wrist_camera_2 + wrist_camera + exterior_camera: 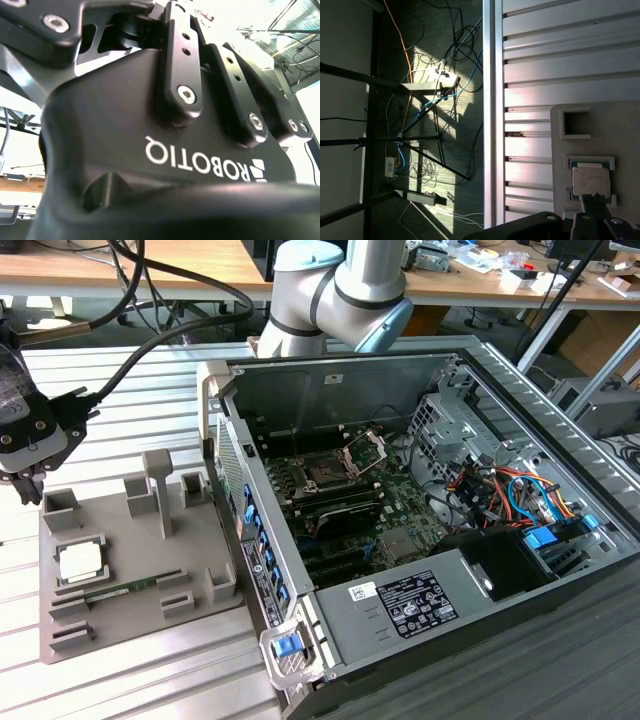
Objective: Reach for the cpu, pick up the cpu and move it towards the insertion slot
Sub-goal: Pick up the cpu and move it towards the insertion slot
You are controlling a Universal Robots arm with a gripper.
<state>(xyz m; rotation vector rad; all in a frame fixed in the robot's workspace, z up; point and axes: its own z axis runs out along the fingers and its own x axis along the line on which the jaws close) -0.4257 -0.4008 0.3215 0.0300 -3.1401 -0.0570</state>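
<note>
The cpu (80, 562), a pale square chip, lies flat in a recess of the grey tray (130, 625) at the exterior view's left. My gripper (25, 485) hangs at the far left edge of that view, above the tray's far left corner and apart from the cpu. In the first wrist view the cpu (590, 181) lies on the tray (620, 120), just off the dark gripper parts (590, 222). The second wrist view has the black gripper body (175, 150) close up. The insertion slot (325, 472), a square socket with its silver load plate raised, sits on the green motherboard inside the open computer case.
The open computer case (420, 500) takes up the exterior view's right, its side wall (250, 530) next to the tray. A green memory stick (110, 592) lies on the tray near the cpu, and grey posts (158, 490) stand up from it. Thick cables (150, 340) cross overhead.
</note>
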